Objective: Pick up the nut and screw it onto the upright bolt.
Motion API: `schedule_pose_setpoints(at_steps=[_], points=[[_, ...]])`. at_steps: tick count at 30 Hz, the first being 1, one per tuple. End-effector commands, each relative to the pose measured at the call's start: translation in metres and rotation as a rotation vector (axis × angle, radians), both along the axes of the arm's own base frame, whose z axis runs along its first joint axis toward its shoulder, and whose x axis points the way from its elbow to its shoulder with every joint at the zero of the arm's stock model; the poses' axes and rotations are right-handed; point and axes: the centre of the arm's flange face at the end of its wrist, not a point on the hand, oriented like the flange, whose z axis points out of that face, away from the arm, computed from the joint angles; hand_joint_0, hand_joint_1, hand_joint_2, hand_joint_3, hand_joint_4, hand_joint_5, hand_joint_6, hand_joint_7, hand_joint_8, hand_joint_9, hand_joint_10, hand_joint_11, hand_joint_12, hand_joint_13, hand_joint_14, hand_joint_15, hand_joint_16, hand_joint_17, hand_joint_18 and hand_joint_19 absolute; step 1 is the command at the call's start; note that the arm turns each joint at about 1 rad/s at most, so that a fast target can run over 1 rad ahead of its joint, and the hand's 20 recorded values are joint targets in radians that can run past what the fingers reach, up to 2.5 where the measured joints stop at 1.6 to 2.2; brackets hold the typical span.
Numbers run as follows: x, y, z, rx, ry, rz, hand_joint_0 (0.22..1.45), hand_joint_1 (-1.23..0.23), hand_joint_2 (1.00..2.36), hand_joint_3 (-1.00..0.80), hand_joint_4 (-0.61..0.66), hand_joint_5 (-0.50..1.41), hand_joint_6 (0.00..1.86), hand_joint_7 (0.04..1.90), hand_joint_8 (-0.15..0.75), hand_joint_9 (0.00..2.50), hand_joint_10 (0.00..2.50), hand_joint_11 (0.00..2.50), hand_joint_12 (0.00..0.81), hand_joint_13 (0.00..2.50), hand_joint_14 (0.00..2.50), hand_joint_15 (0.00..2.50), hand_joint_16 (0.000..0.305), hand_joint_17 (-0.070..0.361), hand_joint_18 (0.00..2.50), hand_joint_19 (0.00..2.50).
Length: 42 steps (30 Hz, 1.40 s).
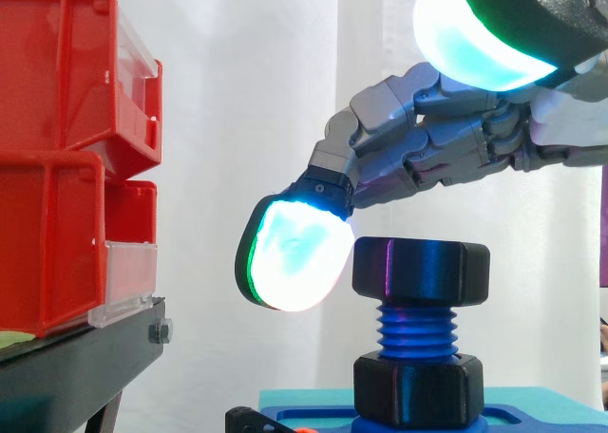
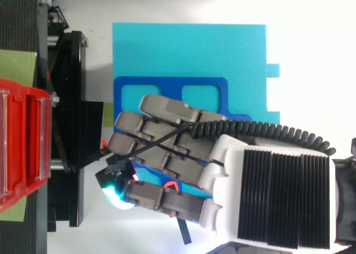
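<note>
Left of the upright blue plastic bolt (image 1: 416,327) stand stacked red plastic bins (image 1: 66,158). Nearer the bolt, one glowing fingertip (image 1: 294,257) hangs just beside the chunky black plastic nut (image 1: 421,270), which sits on the bolt's top. The grey robot hand (image 1: 446,139) reaches over the nut from the right. Its fingers are loose, its thumb is lifted, and it grips nothing.

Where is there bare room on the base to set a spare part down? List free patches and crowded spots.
Free: the cyan flat board's strip between its outer edge and the blue plastic frame, away from the hand. Crowded: around the blue threaded bolt and the black plastic nut atop it, with the fingers close beside and above.
</note>
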Motion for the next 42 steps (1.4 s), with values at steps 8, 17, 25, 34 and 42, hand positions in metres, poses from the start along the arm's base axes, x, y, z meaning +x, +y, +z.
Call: schedule_pose_setpoints(at_steps=[8,17,25,34,42], points=[[0.001,-0.013,-0.001,0.041,0.004,-0.012,0.47,0.01,1.0,-0.5,0.16,-0.16,0.5,0.71,0.235,0.29,0.0,0.0,0.34,0.26,0.0,0.0,0.043,0.096,0.13,0.0],[0.001,-0.028,-0.002,0.037,0.016,-0.015,0.48,-0.01,1.0,-0.5,0.17,-0.16,0.5,0.74,0.241,0.31,0.0,0.0,0.329,0.3,0.0,0.0,0.04,0.091,0.16,0.0],[-0.001,-0.045,-0.004,0.032,0.047,-0.002,0.48,-0.03,1.0,-0.5,0.18,-0.15,0.5,0.79,0.252,0.34,0.0,0.0,0.319,0.32,0.0,0.0,0.038,0.086,0.19,0.0],[-0.007,-0.071,-0.009,-0.014,0.101,-0.023,0.48,-0.04,1.0,-0.5,0.2,-0.14,0.5,0.83,0.261,0.37,0.0,0.0,0.312,0.35,0.0,0.0,0.037,0.082,0.2,0.0],[-0.008,-0.086,-0.01,-0.03,0.108,-0.009,0.48,-0.05,1.0,-0.5,0.22,-0.14,0.5,0.9,0.266,0.39,0.0,0.0,0.309,0.37,0.0,0.0,0.036,0.08,0.21,0.0]])
